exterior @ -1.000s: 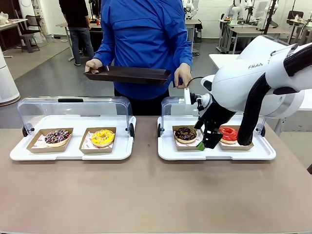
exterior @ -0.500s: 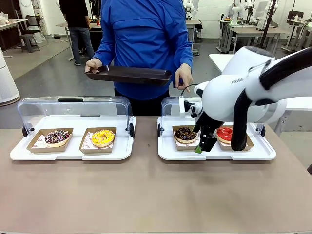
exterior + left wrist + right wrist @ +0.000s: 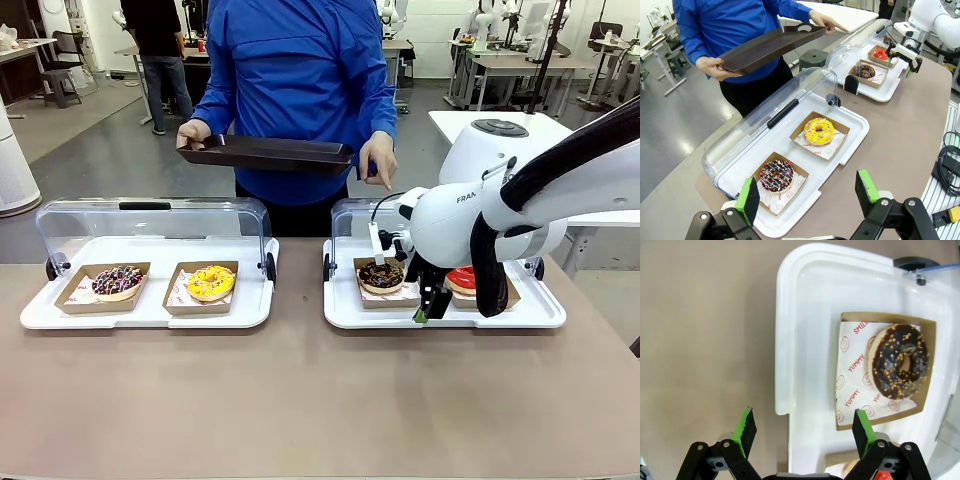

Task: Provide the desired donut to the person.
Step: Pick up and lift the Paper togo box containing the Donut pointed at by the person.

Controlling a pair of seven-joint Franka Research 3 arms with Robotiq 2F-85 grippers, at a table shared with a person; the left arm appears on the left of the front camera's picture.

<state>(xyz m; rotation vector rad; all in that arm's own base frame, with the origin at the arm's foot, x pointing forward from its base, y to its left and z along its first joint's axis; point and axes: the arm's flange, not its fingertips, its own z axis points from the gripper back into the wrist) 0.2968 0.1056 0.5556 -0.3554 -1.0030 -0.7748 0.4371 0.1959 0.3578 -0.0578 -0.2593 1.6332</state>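
Notes from the robot's side of the table.

- The person (image 3: 300,90) in the blue jacket is standing at the far side, holding a dark serving tray (image 3: 265,153) level at waist height. One hand (image 3: 195,132) is gripping its end; the other hand (image 3: 377,158) is sitting at the opposite end with a finger stretched out. I cannot tell which donut it is indicating.
- Two white lidded trays are sitting on the brown table (image 3: 300,400), both clear lids swung back.
- The left white tray (image 3: 40,315) is carrying a sprinkled chocolate donut (image 3: 117,280) and a yellow donut (image 3: 210,282), each in its own cardboard dish.
- The right white tray (image 3: 345,312) is carrying a nut-topped chocolate donut (image 3: 381,274) and a red donut (image 3: 461,279), also in cardboard dishes.
- The right gripper (image 3: 430,305) is pointing down over the front of the right white tray, between the two dishes. Its jaws are standing wide apart with nothing between them. In the wrist view, one finger is hanging over the bare table and the other over the tray, with the nut-topped donut off to one side.
- The left gripper (image 3: 807,192) is held high and back from the left white tray, facing toward it, jaws spread wide and empty.
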